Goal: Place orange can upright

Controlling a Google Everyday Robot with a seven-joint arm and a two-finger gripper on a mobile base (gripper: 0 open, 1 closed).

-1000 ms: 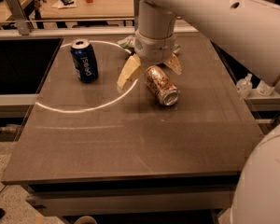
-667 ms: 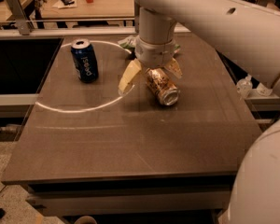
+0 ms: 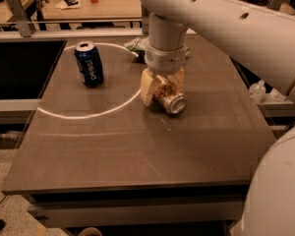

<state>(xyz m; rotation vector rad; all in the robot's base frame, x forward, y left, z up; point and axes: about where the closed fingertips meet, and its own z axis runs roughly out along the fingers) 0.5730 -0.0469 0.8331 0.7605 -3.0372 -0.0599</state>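
The orange can (image 3: 171,101) lies on its side on the brown table (image 3: 137,151), a little right of centre, with its silver top facing the front right. My gripper (image 3: 162,93) reaches straight down over it. Its cream fingers (image 3: 147,86) stand on either side of the can's rear half and are closing on it. The can's front end sticks out from between them and the can rests on the table top.
A blue Pepsi can (image 3: 89,64) stands upright at the back left, inside a white ring of light (image 3: 88,116). A crumpled green item (image 3: 132,44) lies behind the arm. The table drops off on the left beside a dark bin. A small bottle (image 3: 258,90) sits off the right edge.
The gripper has come lower over the can and its left finger has moved in towards the can. The can has stayed lying in place.
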